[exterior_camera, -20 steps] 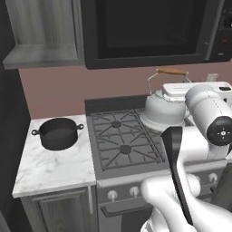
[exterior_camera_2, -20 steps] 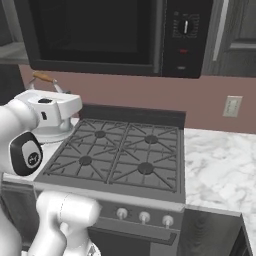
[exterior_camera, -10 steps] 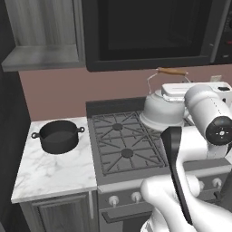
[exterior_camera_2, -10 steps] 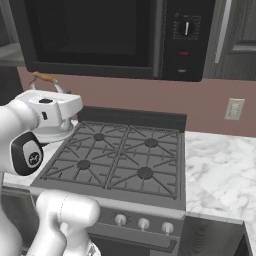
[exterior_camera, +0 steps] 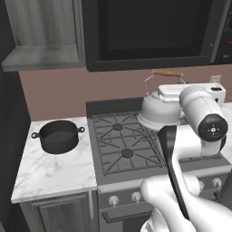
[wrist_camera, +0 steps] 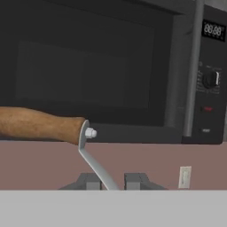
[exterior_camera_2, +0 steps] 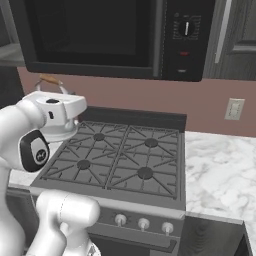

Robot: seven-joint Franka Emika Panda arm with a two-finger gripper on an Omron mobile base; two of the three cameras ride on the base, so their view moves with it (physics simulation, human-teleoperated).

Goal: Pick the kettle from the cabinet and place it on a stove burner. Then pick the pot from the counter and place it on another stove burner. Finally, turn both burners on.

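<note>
The silvery kettle [exterior_camera: 158,111] hangs in the air over the stove burners [exterior_camera: 122,145], clear of the grates; I cannot tell which burner lies under it. My gripper [exterior_camera: 181,86] is shut on the wire of its arched handle, just beside the orange-brown wooden grip [wrist_camera: 40,124]. The hand view shows that wire running between my gripper's [wrist_camera: 113,181] dark tips. From the right base the kettle [exterior_camera_2: 57,131] sits under my white hand, left of the burners [exterior_camera_2: 122,155]. The dark pot [exterior_camera: 59,136] stands on the marble counter [exterior_camera: 50,172] left of the range. The cabinet [exterior_camera: 43,31] is open at upper left.
A black microwave [exterior_camera_2: 100,35] hangs low over the range, close above the kettle's handle. Silver knobs [exterior_camera_2: 142,223] line the stove front. More marble counter [exterior_camera_2: 220,170] lies right of the range, with a wall outlet [exterior_camera_2: 233,108] above it and a dark cabinet door [exterior_camera_2: 240,30].
Both base views have shifted slightly downward as a whole, so the camera moved. The kettle stays in my grip and has moved a little over the stove, toward the back wall.
</note>
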